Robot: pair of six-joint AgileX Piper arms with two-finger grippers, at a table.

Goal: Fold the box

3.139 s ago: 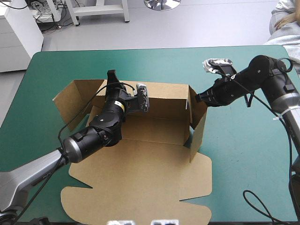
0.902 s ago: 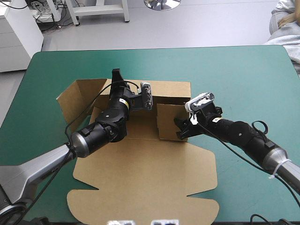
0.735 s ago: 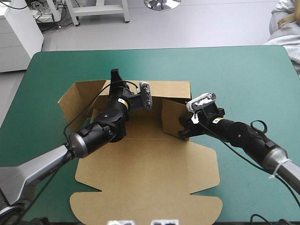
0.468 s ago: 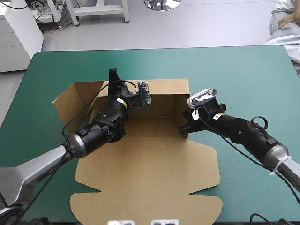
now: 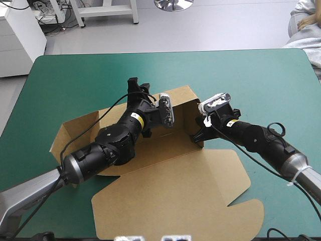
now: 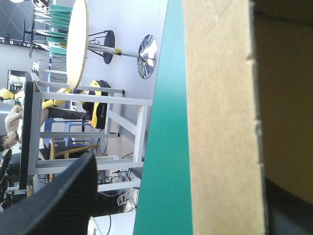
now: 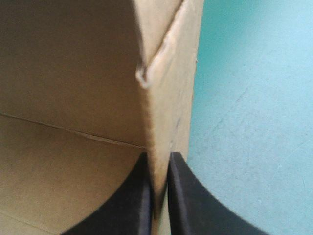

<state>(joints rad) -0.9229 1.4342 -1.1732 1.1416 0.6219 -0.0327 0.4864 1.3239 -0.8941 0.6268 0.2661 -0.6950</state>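
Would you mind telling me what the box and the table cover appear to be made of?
The box: matte brown cardboard, likely corrugated, given creased fold lines and rough cut edges. The teal-green cover: seemingly a smooth matte mat, with faint scuffs.

The left arm (image 5: 103,149) and right arm (image 5: 258,141) are black, round-jointed, grey-tubed; the right end effector (image 7: 160,156) has curved black fins.

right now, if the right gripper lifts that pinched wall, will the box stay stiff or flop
Probably stiff at the grip: the box wall stands straight in the right gripper. The flat lid would likely sag at its creases.
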